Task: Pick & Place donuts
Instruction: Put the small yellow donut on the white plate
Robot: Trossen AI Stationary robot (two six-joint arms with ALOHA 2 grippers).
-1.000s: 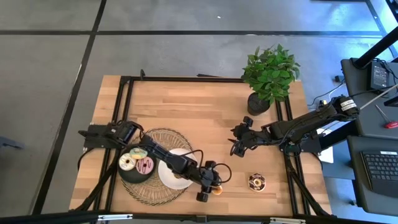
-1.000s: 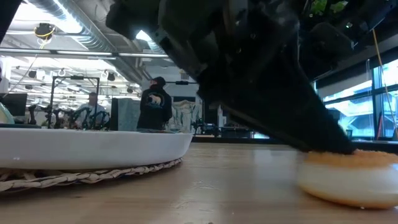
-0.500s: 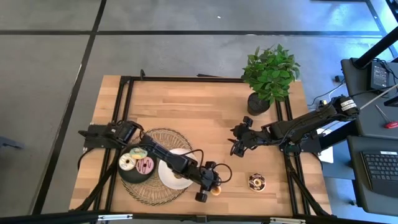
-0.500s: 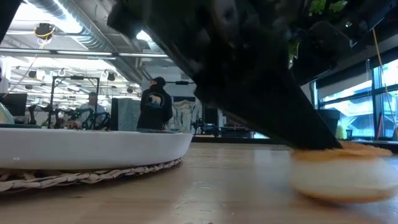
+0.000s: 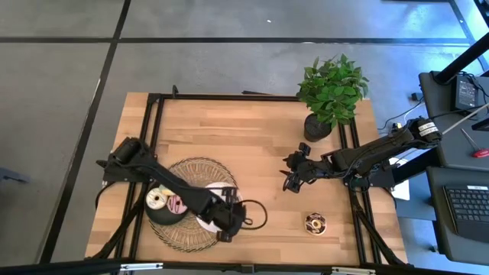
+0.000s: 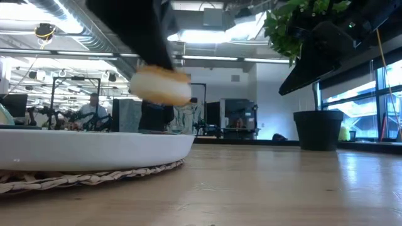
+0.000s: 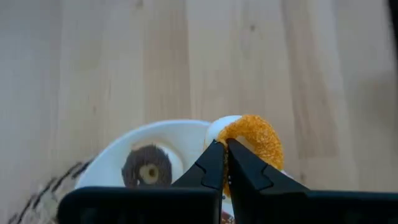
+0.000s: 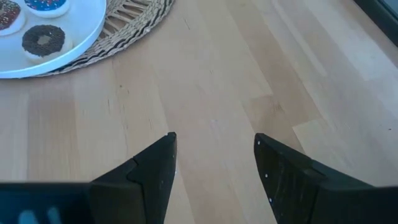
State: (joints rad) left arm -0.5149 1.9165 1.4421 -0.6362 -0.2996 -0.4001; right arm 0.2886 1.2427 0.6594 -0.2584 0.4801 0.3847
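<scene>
My left gripper [image 7: 224, 157] is shut on an orange-iced donut [image 7: 251, 138] and hangs over the right rim of the white plate [image 6: 94, 149]; the low view shows the donut [image 6: 161, 86] in the air above that plate. A brown donut [image 7: 147, 166] lies on the white plate. White [image 5: 157, 200] and pink [image 5: 177, 203] donuts lie on a black plate [image 5: 162, 216]. A dark sprinkled donut [image 5: 315, 223] lies flat on the table at the near right. My right gripper [image 8: 214, 155] stands open over bare wood right of centre. My left gripper has the orange donut by its ring, on the side nearest the fingers [image 7: 231, 144]. The fingertips [image 7: 214, 158] stand almost together there and hide the exact place of contact. The fingers come from above. The donut hangs clear of the table and the plate, roughly level.
A round wicker mat [image 5: 200, 169] lies under both plates at the near left. A potted plant [image 5: 330, 95] stands at the far right. Bare wood lies between the mat and the sprinkled donut. People stand in the room beyond the table.
My left gripper has shut on the orange donut where it lay on the table right of the white plate. It has lifted the donut clear and carried it toward the table's left, over the white plate's rim. My right arm has kept still.
</scene>
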